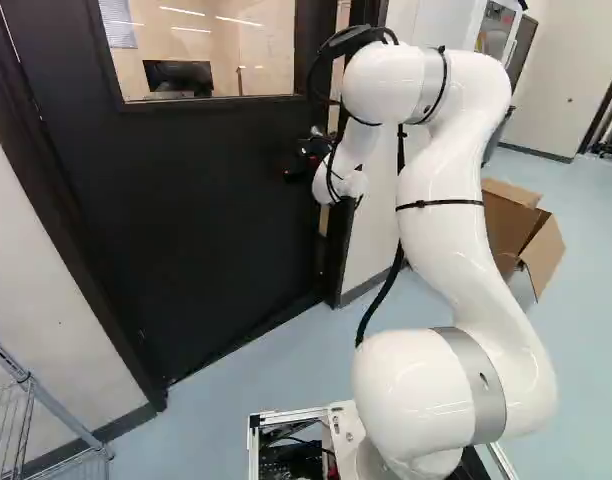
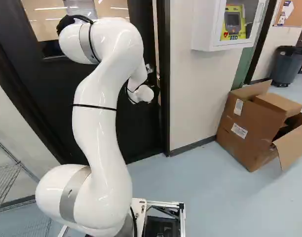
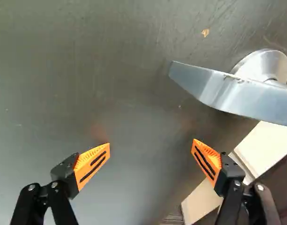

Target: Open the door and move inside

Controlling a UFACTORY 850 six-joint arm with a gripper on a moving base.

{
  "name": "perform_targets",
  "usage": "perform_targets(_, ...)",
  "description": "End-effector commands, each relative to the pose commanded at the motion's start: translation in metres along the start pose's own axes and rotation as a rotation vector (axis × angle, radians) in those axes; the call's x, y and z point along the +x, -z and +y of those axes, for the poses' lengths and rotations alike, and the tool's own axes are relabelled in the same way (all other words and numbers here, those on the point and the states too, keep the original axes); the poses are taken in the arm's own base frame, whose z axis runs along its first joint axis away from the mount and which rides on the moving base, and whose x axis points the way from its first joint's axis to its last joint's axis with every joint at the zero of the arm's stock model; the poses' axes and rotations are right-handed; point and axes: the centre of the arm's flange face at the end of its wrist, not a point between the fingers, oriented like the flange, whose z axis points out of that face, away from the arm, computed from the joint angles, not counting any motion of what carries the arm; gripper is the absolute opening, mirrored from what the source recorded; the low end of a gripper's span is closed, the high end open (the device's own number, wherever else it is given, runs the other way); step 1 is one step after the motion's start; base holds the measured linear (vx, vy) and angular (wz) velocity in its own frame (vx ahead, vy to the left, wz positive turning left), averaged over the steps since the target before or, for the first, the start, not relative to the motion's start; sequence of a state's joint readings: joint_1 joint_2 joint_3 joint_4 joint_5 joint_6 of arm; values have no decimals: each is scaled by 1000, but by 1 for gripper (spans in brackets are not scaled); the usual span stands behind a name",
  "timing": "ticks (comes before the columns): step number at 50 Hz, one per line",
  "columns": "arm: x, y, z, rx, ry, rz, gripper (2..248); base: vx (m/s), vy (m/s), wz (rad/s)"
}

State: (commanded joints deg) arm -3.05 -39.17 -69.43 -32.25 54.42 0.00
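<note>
At the end of the arm, the gripper is close to the latch side of the black door. Seen from the wrist, the gripper is open, its orange-padded fingers wide apart with door surface beyond them. A silver lever handle lies ahead of and beside the fingers, nearer the finger by the door's edge, untouched. Its round base sits close to that edge. A narrow pale strip between door and frame shows the door slightly ajar.
A wire rack stands at the near left by the wall. Right of the doorway are a white wall, an AED cabinet and open cardboard boxes on the floor.
</note>
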Motion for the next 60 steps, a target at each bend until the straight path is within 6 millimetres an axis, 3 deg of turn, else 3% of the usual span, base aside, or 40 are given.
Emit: perform_targets(60, -2, -134, -23, 96, 110, 148, 247, 0, 0, 0)
